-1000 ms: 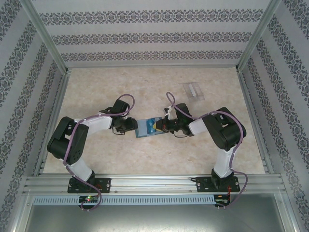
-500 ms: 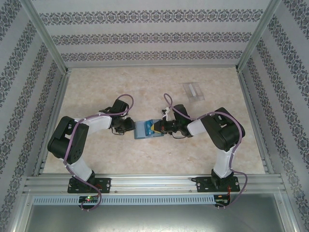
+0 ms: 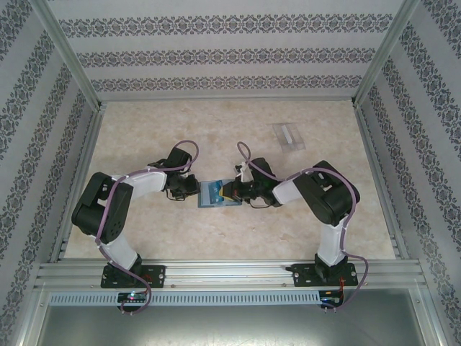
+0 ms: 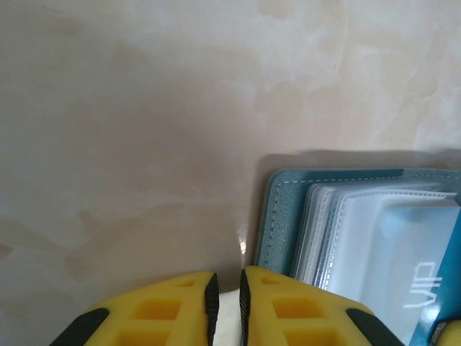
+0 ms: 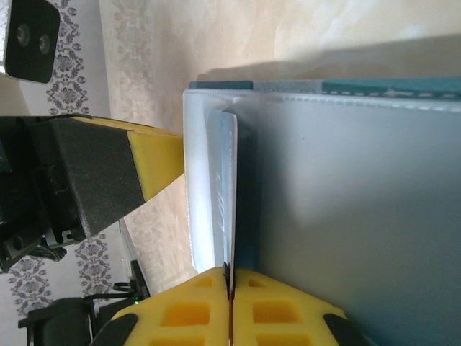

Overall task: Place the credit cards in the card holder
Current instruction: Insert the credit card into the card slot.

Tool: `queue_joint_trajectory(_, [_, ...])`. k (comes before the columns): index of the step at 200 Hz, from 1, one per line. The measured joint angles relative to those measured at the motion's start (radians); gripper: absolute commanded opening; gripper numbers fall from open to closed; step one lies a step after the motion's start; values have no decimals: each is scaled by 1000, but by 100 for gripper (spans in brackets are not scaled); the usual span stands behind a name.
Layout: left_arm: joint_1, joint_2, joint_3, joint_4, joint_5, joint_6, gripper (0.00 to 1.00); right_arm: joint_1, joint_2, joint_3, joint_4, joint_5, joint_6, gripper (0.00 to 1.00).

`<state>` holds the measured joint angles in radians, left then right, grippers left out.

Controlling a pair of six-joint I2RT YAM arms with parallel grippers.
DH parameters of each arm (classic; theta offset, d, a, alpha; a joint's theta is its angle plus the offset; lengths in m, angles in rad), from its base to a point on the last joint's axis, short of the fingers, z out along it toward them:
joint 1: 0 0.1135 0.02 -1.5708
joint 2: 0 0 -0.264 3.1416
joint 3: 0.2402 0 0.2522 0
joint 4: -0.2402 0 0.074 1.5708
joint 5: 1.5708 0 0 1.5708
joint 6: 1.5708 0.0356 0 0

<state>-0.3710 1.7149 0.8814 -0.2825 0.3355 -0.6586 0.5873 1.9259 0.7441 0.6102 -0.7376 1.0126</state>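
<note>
The teal-blue card holder [image 3: 216, 194] lies open on the table between the two grippers, its clear pockets [image 4: 389, 245] facing up. My right gripper [image 3: 233, 191] is shut on a thin credit card [image 5: 227, 194]. The card shows edge-on and reaches into a pocket of the holder [image 5: 346, 202]. My left gripper [image 3: 193, 189] sits at the holder's left edge. Its yellow fingers [image 4: 288, 310] stand a narrow slit apart with nothing between them, one finger over the teal cover edge [image 4: 277, 216]. The left finger [image 5: 155, 162] also shows in the right wrist view beyond the holder.
A clear plastic box [image 3: 289, 135] lies at the back right of the marbled table [image 3: 144, 137]. Patterned walls and metal rails [image 3: 94, 173] close in the table on three sides.
The right gripper has moved left, pushing the card further over the holder. The holder has slid slightly left. The left gripper's jaws have narrowed.
</note>
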Motion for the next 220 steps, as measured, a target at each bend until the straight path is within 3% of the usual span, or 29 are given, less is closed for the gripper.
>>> queue_joint_trajectory(41, [0, 2, 2, -3, 0, 0, 21, 6, -45, -2, -43, 52, -7, 36])
queue_joint_trajectory(89, [0, 3, 3, -3, 3, 0, 22, 7, -126, -2, -211, 152, -117, 35])
queue_joint_trajectory(138, [0, 4, 3, -2, 7, -4, 21, 37, -126, 14, -280, 204, -172, 13])
queue_joint_trajectory(220, [0, 4, -2, 8, 8, -14, 21, 80, -95, 94, -343, 218, -194, 3])
